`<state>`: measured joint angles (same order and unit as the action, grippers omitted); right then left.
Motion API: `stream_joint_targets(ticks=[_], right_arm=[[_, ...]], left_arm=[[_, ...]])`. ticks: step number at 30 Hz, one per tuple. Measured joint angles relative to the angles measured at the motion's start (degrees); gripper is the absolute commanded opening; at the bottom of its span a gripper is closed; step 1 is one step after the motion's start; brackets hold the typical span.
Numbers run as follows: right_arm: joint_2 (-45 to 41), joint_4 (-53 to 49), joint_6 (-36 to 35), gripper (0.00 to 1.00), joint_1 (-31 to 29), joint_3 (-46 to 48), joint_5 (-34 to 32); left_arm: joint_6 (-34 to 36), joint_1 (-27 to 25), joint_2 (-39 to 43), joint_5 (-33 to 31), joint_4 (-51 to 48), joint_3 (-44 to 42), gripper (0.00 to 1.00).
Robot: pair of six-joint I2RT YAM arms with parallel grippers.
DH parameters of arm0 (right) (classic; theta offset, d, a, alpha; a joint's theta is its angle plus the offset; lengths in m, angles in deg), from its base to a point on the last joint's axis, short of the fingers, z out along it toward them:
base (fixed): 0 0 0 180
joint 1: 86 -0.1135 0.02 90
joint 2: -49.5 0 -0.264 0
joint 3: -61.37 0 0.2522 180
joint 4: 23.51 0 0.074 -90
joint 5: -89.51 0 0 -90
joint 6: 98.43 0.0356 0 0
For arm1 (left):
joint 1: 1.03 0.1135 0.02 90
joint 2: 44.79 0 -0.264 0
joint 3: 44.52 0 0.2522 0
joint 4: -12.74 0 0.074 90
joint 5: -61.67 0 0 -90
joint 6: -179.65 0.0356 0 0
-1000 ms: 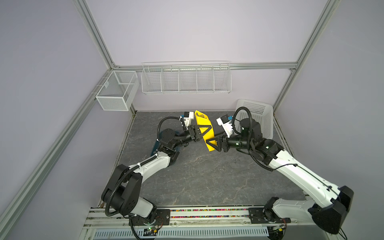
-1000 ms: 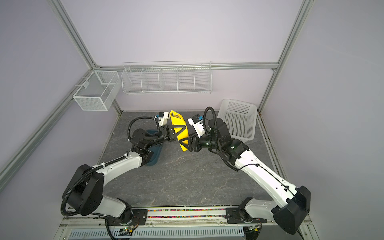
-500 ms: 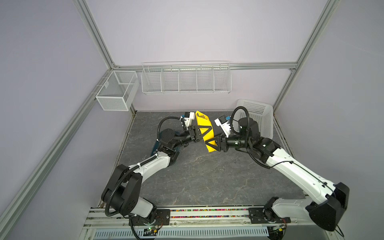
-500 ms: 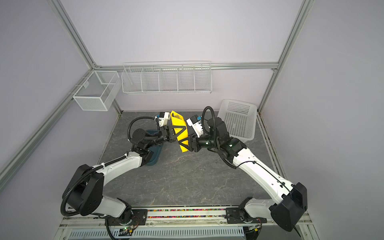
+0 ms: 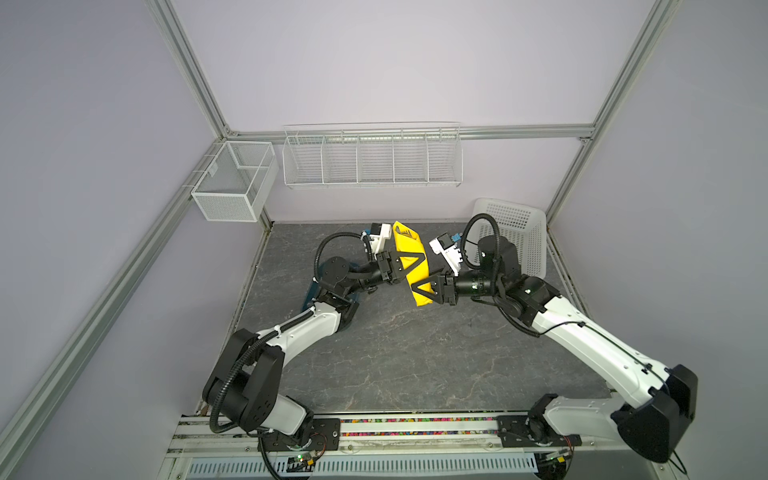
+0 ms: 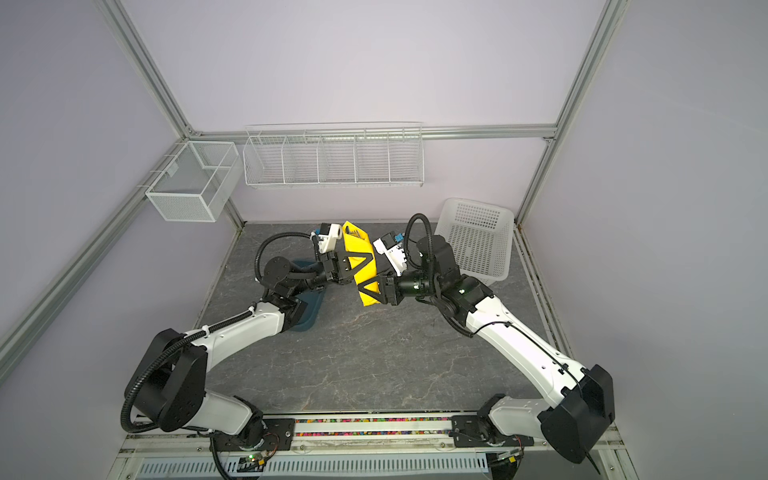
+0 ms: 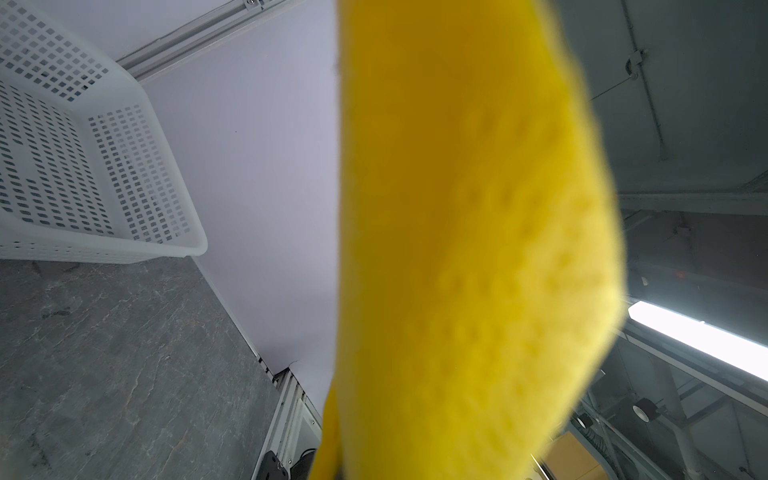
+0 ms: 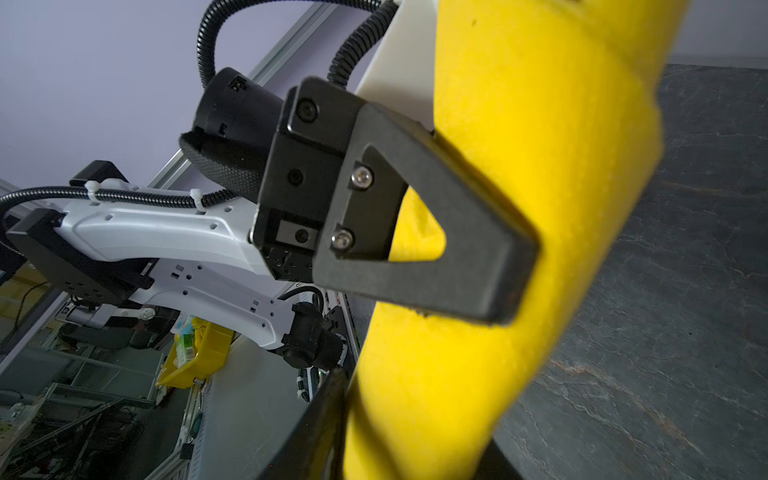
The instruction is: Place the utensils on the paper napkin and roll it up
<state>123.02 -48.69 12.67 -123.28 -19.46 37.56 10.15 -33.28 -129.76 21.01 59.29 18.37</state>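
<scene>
The paper napkin (image 5: 409,251) (image 6: 360,253) is a bright yellow roll held in the air over the back middle of the table. My left gripper (image 5: 417,262) (image 6: 365,262) is shut on its far half. The right gripper (image 5: 417,287) (image 6: 365,287) is shut on its near half, with one black finger (image 8: 320,424) pressed to each side. In the right wrist view the roll (image 8: 519,199) fills the middle, and the left gripper's triangular finger (image 8: 436,257) lies across it. The left wrist view shows blurred yellow paper (image 7: 457,249). The utensils are hidden.
A white perforated basket (image 5: 515,237) (image 6: 478,239) (image 7: 104,166) leans at the back right corner. A teal tub (image 5: 309,293) (image 6: 307,318) lies under the left arm. A wire rack (image 5: 372,156) and a mesh box (image 5: 232,183) hang on the walls.
The right gripper has stayed on the near end of the roll with its jaws shut around it. The left gripper has kept its hold without moving.
</scene>
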Motion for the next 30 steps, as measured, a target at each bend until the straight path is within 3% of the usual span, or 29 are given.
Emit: stream_joint_targets(ticks=[7,10,16,23,25,27,29,30], right_arm=[[-0.07,1.97,1.97,0.18,0.68,0.46,2.4],[-0.63,2.21,2.71,0.17,0.85,1.09,2.75],[-1.14,1.97,2.89,0.16,1.07,1.68,2.08],[-1.18,0.17,2.91,0.16,1.25,2.12,1.16],[-1.22,-0.22,2.93,0.16,1.22,2.21,0.94],[-1.31,-0.31,2.93,0.16,1.22,2.25,0.79],[-1.46,-0.28,2.95,0.15,1.18,2.29,0.72],[-1.57,-0.13,2.99,0.15,1.18,2.38,0.63]], left_arm=[[0.55,0.04,0.0,0.61,0.76,0.17,0.0],[1.11,-0.02,0.0,1.05,0.66,0.22,0.06],[2.64,-0.11,0.02,1.29,-0.76,1.03,0.33],[5.99,0.0,1.55,-0.09,-6.38,1.18,0.53],[8.66,0.0,2.82,-1.25,-10.03,1.2,0.68],[11.52,0.04,4.55,-2.69,-14.99,1.2,0.76],[14.47,0.04,6.38,-4.07,-19.96,1.2,0.95],[16.2,0.04,7.48,-4.74,-22.71,1.27,1.0]])
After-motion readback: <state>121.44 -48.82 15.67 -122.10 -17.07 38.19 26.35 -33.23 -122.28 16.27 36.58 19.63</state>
